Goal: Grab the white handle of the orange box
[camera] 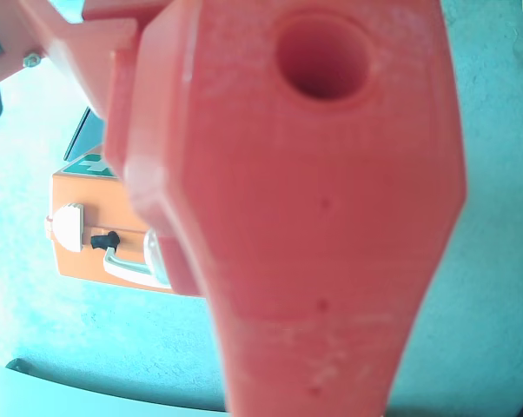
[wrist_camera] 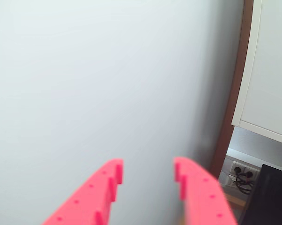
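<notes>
In the overhead view the orange box (camera: 83,248) lies on the pale teal table at the left, partly hidden by my red arm (camera: 314,217), which fills most of that view. The box's white handle (camera: 127,268) runs along its near side, beside a white latch (camera: 69,226) and a small black part (camera: 103,239). In the wrist view my gripper (wrist_camera: 148,171) shows as two red fingers (wrist_camera: 199,192) at the bottom edge, apart, with nothing between them. It faces a bare pale wall. The box is out of the wrist view.
A green-and-white label (camera: 95,163) sits on the box's top. A white edge (camera: 70,398) lies at the bottom left of the overhead view. The wrist view shows a white cabinet (wrist_camera: 272,70), wall sockets (wrist_camera: 241,171) and a dark object (wrist_camera: 272,197) at the right.
</notes>
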